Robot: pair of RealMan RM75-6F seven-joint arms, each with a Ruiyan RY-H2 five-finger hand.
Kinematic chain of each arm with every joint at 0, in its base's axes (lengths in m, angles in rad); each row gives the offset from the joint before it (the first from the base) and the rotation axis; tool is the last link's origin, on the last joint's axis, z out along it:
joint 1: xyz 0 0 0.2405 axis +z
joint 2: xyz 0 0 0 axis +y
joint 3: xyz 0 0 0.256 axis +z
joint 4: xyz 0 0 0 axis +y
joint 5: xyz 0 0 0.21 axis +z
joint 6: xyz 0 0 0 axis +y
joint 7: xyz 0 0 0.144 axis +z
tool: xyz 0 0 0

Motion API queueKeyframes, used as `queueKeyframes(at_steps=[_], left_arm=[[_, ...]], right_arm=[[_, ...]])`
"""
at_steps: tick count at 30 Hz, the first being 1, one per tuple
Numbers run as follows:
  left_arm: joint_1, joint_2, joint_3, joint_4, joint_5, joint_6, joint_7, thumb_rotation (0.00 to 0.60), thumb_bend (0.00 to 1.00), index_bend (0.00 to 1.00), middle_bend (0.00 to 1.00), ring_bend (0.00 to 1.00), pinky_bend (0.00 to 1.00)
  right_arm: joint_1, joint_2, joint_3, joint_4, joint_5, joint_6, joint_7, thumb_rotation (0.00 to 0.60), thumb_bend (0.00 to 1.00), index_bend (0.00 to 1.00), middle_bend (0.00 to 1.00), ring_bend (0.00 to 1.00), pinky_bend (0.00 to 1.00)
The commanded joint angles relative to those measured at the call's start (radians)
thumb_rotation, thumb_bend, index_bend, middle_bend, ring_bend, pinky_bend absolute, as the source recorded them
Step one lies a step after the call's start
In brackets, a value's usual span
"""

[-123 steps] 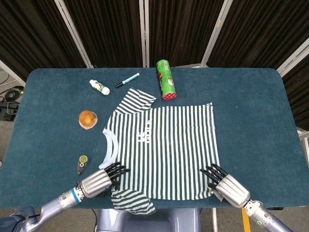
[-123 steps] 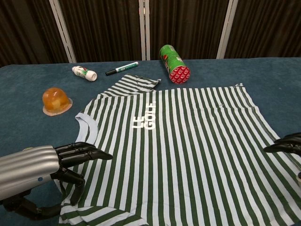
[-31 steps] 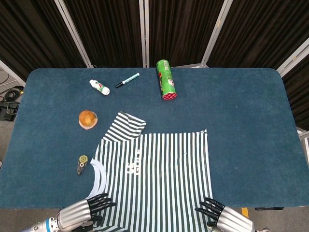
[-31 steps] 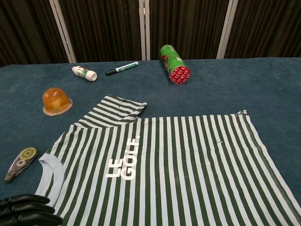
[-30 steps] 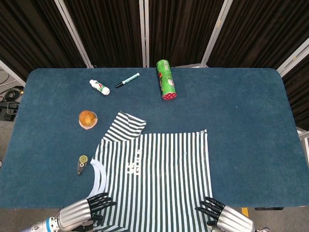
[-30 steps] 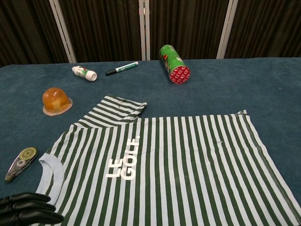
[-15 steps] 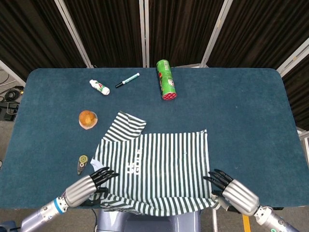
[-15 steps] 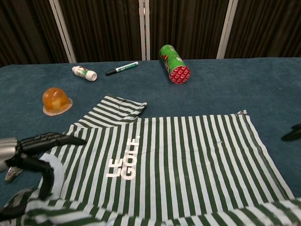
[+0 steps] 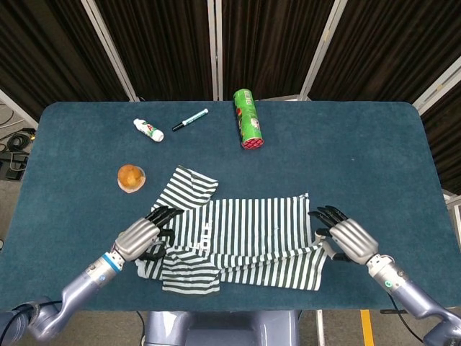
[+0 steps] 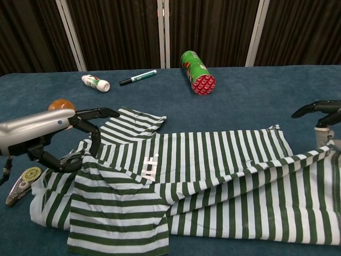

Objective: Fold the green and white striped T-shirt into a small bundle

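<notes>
The T-shirt [image 9: 238,241] lies at 6 o'clock on the worktop [image 9: 374,158], its near half laid over once, so one fold looks done and more remain; the left robot hand [image 9: 144,234] and right robot hand [image 9: 342,234] each pinch its folded edge.

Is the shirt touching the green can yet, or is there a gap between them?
Apart. The head view shows bare blue table between the green can and the shirt; the chest view shows that gap too.
</notes>
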Motion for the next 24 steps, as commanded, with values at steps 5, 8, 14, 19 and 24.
queueKeyframes(at_steps=[5, 8, 14, 19, 24], left_arm=[[-0.059, -0.018, -0.086, 0.026, -0.133, -0.124, 0.075, 0.6, 0.55, 0.78, 0.0, 0.0, 0.0], [-0.074, -0.028, -0.104, 0.067, -0.161, -0.152, 0.078, 0.6, 0.55, 0.78, 0.0, 0.0, 0.0], [-0.088, -0.052, -0.116, 0.152, -0.166, -0.165, 0.036, 0.6, 0.55, 0.78, 0.0, 0.0, 0.0], [-0.098, -0.079, -0.128, 0.224, -0.171, -0.171, -0.02, 0.6, 0.54, 0.78, 0.0, 0.0, 0.0], [-0.109, -0.109, -0.135, 0.275, -0.178, -0.184, -0.065, 0.6, 0.55, 0.78, 0.0, 0.0, 0.0]], right_arm=[[0.062, -0.071, 0.062, 0.085, 0.096, -0.128, 0.017, 0.6, 0.54, 0.73, 0.1, 0.0, 0.0], [0.084, -0.102, 0.077, 0.126, 0.125, -0.175, 0.033, 0.6, 0.54, 0.73, 0.1, 0.0, 0.0], [0.118, -0.155, 0.097, 0.204, 0.155, -0.234, 0.045, 0.6, 0.54, 0.73, 0.1, 0.0, 0.0], [0.148, -0.2, 0.115, 0.271, 0.177, -0.277, 0.055, 0.6, 0.54, 0.73, 0.1, 0.0, 0.0], [0.175, -0.241, 0.131, 0.336, 0.198, -0.316, 0.059, 0.6, 0.54, 0.73, 0.1, 0.0, 0.0]])
